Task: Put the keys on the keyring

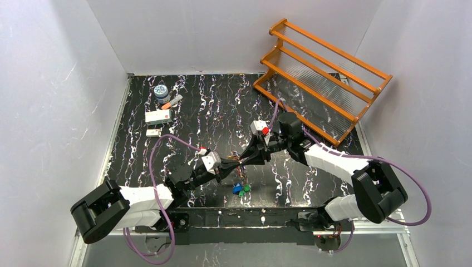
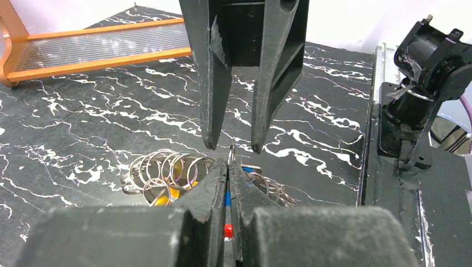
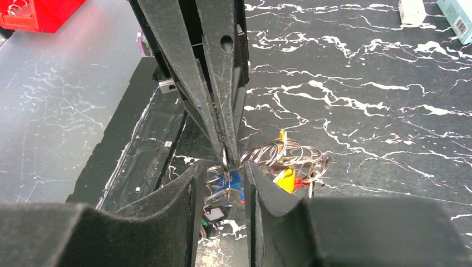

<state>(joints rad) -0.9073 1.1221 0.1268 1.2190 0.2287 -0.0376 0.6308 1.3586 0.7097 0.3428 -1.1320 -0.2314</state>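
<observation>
The keyring (image 2: 232,151) is a thin silvery wire ring held above the table, and my left gripper (image 2: 229,167) is shut on its top. Smaller split rings (image 2: 161,169) with yellow tags bunch to its left. My right gripper (image 3: 225,166) is open, with a finger on each side of the ring and of the left fingertips (image 3: 225,150). Blue tags and small silver keys (image 3: 218,194) hang in that gap, and yellow and red tags (image 3: 286,181) hang just right of it. From above, both grippers (image 1: 240,160) meet mid-table, with green and blue tags (image 1: 240,189) dangling below.
An orange wooden rack (image 1: 323,78) stands at the back right. At the back left are a small jar (image 1: 161,92), an orange marker (image 1: 171,102), a white box (image 1: 157,115) and a small white piece (image 1: 152,132). The arm bases' black plate (image 1: 245,217) runs along the near edge.
</observation>
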